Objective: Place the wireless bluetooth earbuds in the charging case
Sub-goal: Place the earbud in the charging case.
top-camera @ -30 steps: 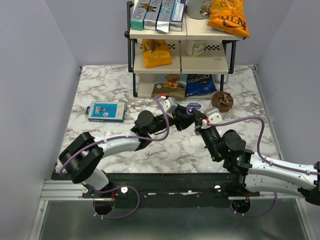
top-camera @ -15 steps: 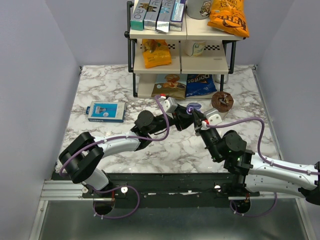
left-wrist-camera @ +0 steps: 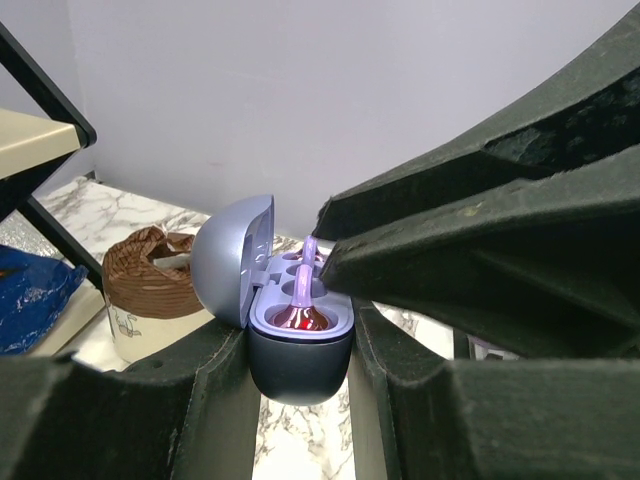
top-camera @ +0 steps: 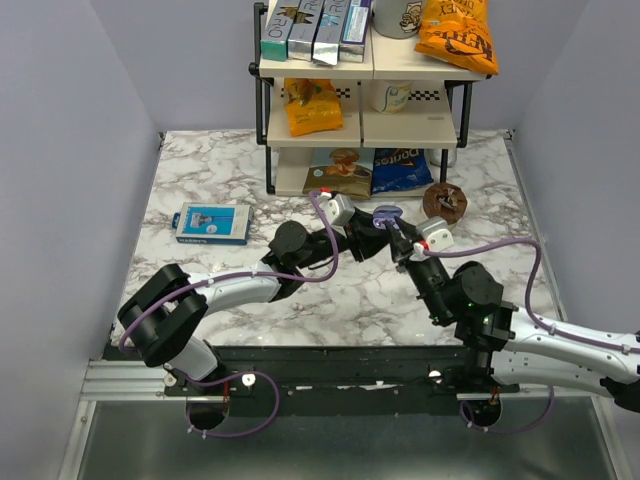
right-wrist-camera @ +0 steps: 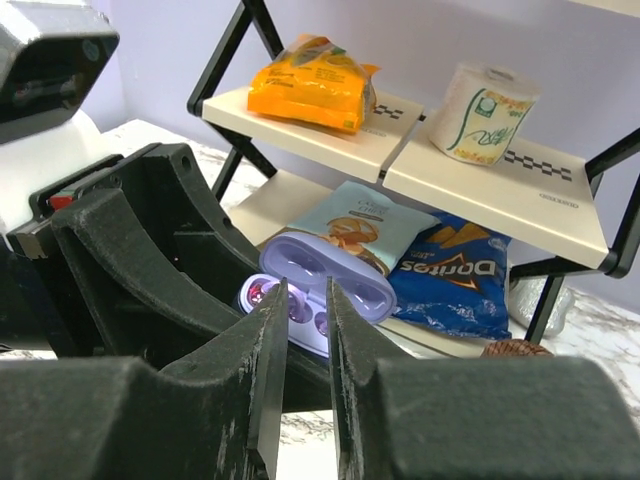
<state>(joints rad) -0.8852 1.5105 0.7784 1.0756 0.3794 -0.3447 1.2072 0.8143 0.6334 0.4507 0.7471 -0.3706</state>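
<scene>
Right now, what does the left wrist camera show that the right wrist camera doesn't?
Only the left wrist view plainly shows a purple earbud standing stem-up in a socket of the charging case. Only the right wrist view shows the orange snack bag and the white roll on the shelf. Both show the charging case with its lid open, and the blue chip bag.
</scene>
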